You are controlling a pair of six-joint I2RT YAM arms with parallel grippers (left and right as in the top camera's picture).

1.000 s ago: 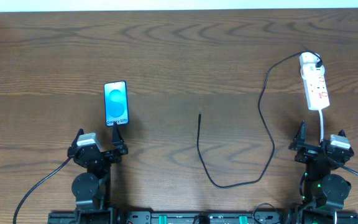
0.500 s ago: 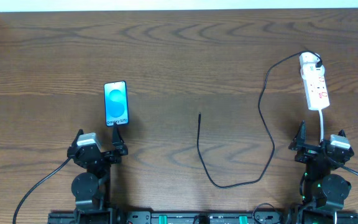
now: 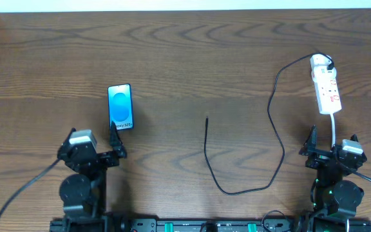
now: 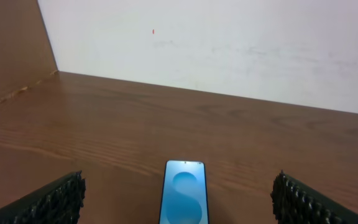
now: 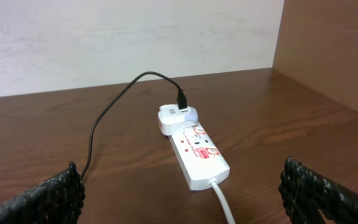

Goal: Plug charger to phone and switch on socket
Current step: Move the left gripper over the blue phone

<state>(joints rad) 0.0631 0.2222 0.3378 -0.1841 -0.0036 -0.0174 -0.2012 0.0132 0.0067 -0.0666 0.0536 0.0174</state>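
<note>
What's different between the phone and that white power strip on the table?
The phone is dark-framed with a bright blue screen; the power strip is white with red markings. Nothing is plugged into the phone; the power strip holds an adapter with the black cable attached. Both lie flat on the table.

In the left wrist view you are losing the near end of the phone (image 4: 184, 193) under the bottom edge, and the left gripper (image 4: 178, 205) is showing only fingertips (image 4: 51, 200) in the corners. In the right wrist view the white cord (image 5: 224, 202) is running off the bottom, and the black cable is vanishing behind the right gripper (image 5: 179, 202). From overhead, the socket (image 3: 326, 90) is showing red markings too small to read.
</note>
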